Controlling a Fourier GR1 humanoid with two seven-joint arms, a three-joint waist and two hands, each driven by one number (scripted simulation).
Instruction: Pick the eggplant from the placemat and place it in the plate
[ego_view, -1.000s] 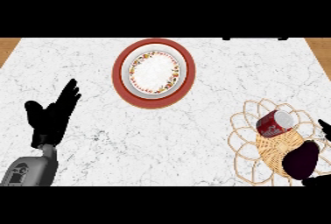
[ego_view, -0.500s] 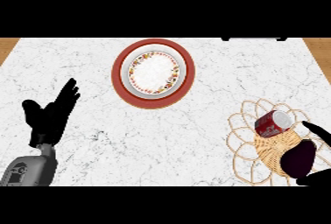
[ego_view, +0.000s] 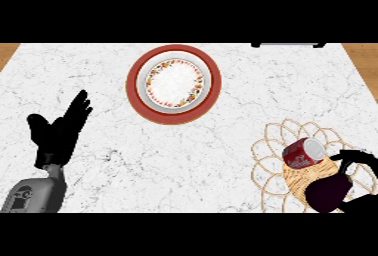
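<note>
Right hand is down in the corner at about 4 o'clock, and its fingers are curled over the top of the eggplant, thumb side coming in from below, so it looks like it's got hold of it, though part of the hand runs off the edge and I can't see the whole wrap. The eggplant is a dark purple lump, sitting over the lower right part of the placemat, not on the plate yet. I can't tell if it's touching the mat or already a bit off it. Just beside it at its 11 o'clock there's a red can standing upright on the same mat, pale end pointing up, close to the fingers. The placemat is that woven tan thing with looped petal edges. Way over at 12 o'clock, well apart from all that, sits the plate, white with a flowery ring and a wide red rim, nothing in it. Left hand is out at 9 o'clock, fingers straight and pointing up, holding nothing, just resting there with the grey forearm coming in from the bottom. Everything's on a white marble table.
</note>
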